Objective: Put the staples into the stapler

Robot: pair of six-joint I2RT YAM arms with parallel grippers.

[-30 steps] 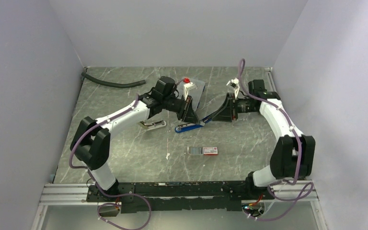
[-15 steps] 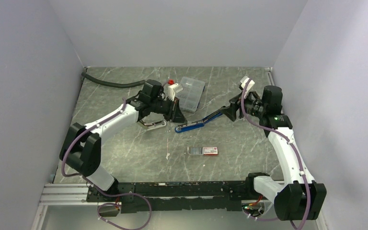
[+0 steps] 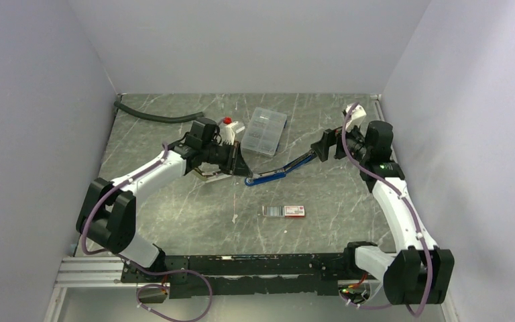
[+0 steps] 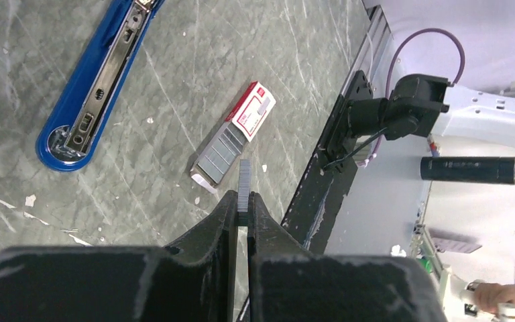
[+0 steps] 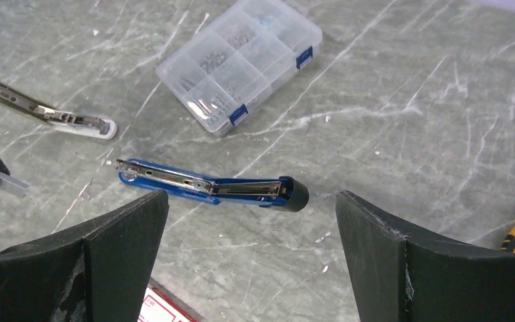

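At centre of the overhead view, the blue stapler is left lying opened flat on the counter, its metal channel turned up. It has just been let go: the right end effector, closed by its far end a second ago, is now spread wide and drawn back toward the upper right. The left end effector is pressed together on a short strip of staples, held just left of the stapler's blue tip after being pulled back a little. Loading is judged not yet done; with no steadying hold, the stapler may be shoved as the strip is fed in. Lower centre, the staple box is seen, tray slid out. A clear compartment case and a silver stapler part are crowded close around the left arm; a black hose is lying upper left.
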